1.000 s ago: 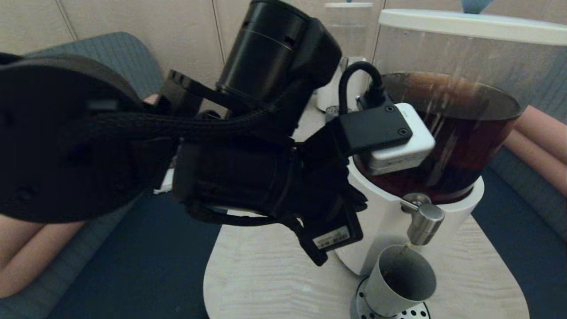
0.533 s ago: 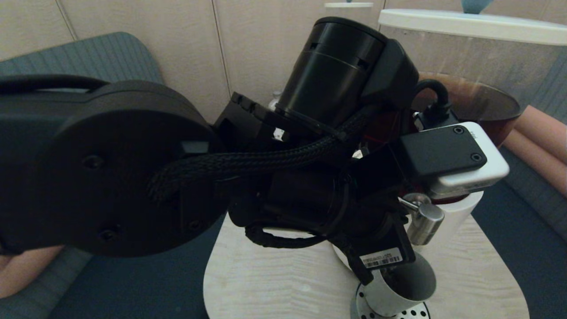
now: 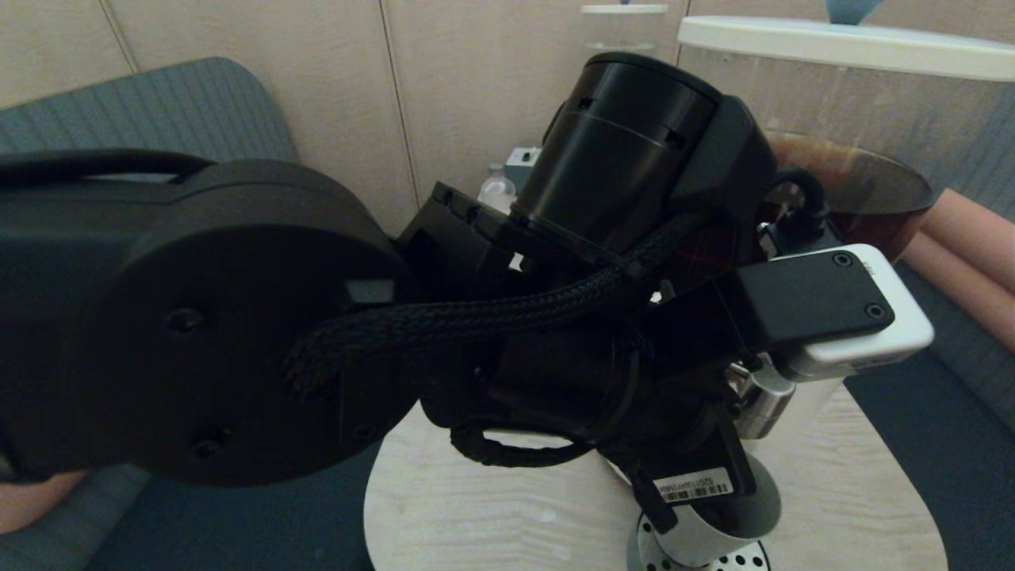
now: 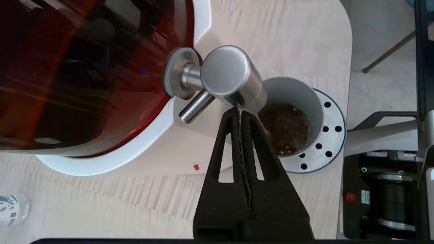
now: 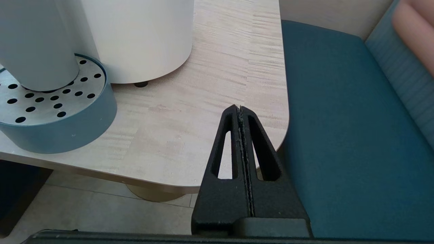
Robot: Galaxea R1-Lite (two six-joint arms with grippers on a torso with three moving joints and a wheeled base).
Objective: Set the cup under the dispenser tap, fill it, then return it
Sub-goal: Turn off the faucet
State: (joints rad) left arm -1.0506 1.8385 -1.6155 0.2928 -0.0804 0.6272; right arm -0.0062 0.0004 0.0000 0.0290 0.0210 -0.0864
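The grey cup [image 4: 295,101] stands on a round perforated drip tray [image 4: 327,135] under the brushed-steel dispenser tap [image 4: 227,74], with brown liquid in its bottom. My left gripper [image 4: 240,112] is shut and empty. Its tips sit at the tap's body, beside the tap's thin lever [image 4: 196,107]. In the head view my left arm hides most of the tap [image 3: 765,404] and the cup [image 3: 714,533]. My right gripper [image 5: 240,108] is shut and empty, low over the table's corner, apart from the cup [image 5: 37,44].
The large dispenser's tank [image 3: 856,182] of dark liquid and its white base [image 5: 142,37] fill the table's far right. A small clear bottle [image 4: 9,208] stands on the wooden table [image 3: 492,507]. A blue bench seat [image 5: 339,135] borders the table.
My left arm has swung right and down toward the tap. It now covers much of the tap and cup in the head view.
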